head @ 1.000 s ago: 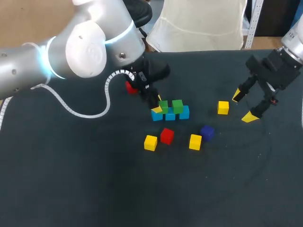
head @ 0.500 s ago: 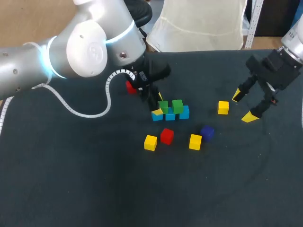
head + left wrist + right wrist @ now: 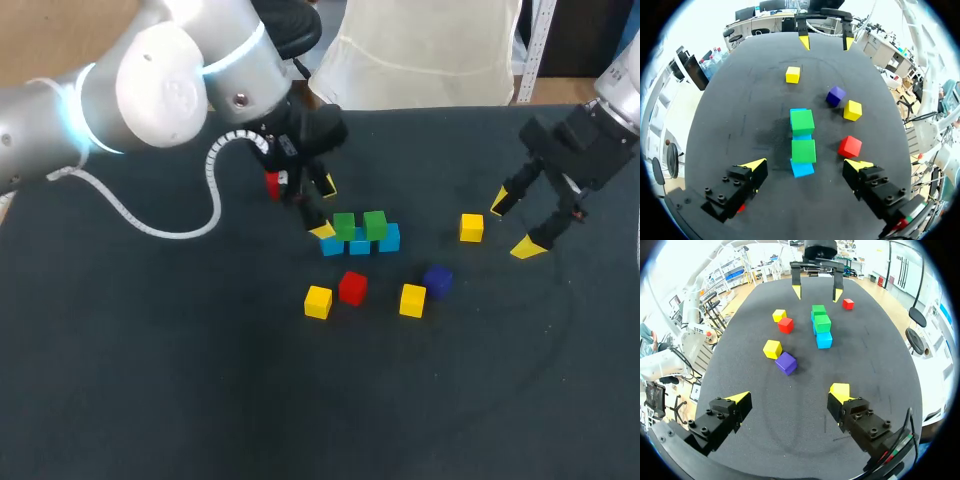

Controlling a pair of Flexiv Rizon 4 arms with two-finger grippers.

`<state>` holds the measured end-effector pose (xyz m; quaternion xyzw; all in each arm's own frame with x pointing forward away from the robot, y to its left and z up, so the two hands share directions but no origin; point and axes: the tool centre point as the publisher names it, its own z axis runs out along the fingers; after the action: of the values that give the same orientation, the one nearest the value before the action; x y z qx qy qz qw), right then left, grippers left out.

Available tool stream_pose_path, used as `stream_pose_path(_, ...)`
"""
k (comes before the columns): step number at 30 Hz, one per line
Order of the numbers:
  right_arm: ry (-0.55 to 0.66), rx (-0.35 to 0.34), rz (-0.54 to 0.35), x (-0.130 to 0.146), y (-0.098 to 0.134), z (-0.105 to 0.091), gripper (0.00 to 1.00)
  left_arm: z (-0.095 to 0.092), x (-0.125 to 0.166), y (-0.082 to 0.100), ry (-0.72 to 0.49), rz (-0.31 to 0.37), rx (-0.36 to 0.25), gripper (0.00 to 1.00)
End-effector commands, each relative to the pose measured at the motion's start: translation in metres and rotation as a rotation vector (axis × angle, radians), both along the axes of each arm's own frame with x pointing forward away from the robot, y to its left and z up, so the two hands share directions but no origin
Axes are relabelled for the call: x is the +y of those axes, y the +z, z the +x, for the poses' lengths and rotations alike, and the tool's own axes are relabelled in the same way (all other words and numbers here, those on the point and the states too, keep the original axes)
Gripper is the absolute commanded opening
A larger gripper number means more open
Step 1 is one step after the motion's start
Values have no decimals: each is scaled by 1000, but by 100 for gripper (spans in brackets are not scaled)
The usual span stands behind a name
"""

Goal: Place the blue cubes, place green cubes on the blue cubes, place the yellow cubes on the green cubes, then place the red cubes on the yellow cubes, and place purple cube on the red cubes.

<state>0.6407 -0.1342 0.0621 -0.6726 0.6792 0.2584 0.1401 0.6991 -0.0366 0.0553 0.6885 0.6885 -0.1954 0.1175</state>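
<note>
Green cubes (image 3: 375,223) sit atop the blue cubes (image 3: 389,238) — left and right jaws both released

- Head view: my left gripper (image 3: 324,208) covers most of the far red cube (image 3: 272,184).
- Left wrist view: green cubes (image 3: 803,122) hide most of the blue cubes (image 3: 802,168); only the near one shows well.
- Right wrist view: yellow cube (image 3: 839,388) merges with one tip of my right gripper (image 3: 789,394), edges unclear.
- Right arm (image 3: 612,115) cut off at the head view's edge.
</note>
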Motion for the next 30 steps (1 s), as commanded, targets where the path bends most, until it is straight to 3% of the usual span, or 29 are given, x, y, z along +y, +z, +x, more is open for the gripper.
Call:
stream_pose_path(1, 2, 1, 2, 0, 0, 1, 100, -14, 27, 12, 29, -46, -31, 100)
stream_pose_path(3, 2, 1, 2, 0, 0, 1, 100, -14, 37, 15, 47, -69, -25, 100)
stream_pose_path(5, 2, 1, 2, 0, 0, 1, 100, -13, 48, 17, 72, -132, -10, 100)
stream_pose_path(11, 2, 1, 2, 0, 0, 1, 100, -16, 71, 16, 71, -190, -4, 100)
stream_pose_path(30, 2, 1, 2, 0, 0, 1, 100, -21, 97, 16, 39, -195, -20, 100)
